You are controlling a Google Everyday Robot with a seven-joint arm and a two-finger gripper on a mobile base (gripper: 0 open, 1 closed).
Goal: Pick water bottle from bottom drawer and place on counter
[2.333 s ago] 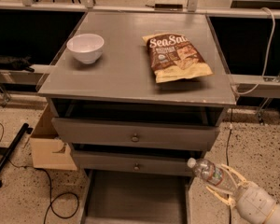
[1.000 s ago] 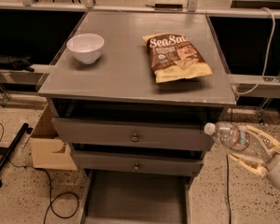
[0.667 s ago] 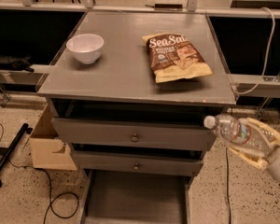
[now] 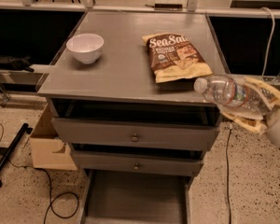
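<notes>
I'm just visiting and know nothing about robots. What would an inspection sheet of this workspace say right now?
Surface: grey counter, flat.
Job's things: water bottle held sideways in the air off the counter's front-right corner; bottom drawer pulled open.
Clutter: white bowl and chip bag on the counter.
Grippers: claw right of the cabinet, shut on the water bottle.
Cables: black cable on the floor, left.
Surroundings: cardboard box left of the cabinet.

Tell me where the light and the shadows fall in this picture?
Camera view: the counter is evenly lit with a soft sheen; the gaps above the two knobbed drawers fall into deep shadow; the bottom drawer is dim. Same view: the water bottle, clamped in the gripper beside the counter's right front corner, catches small highlights.
</notes>
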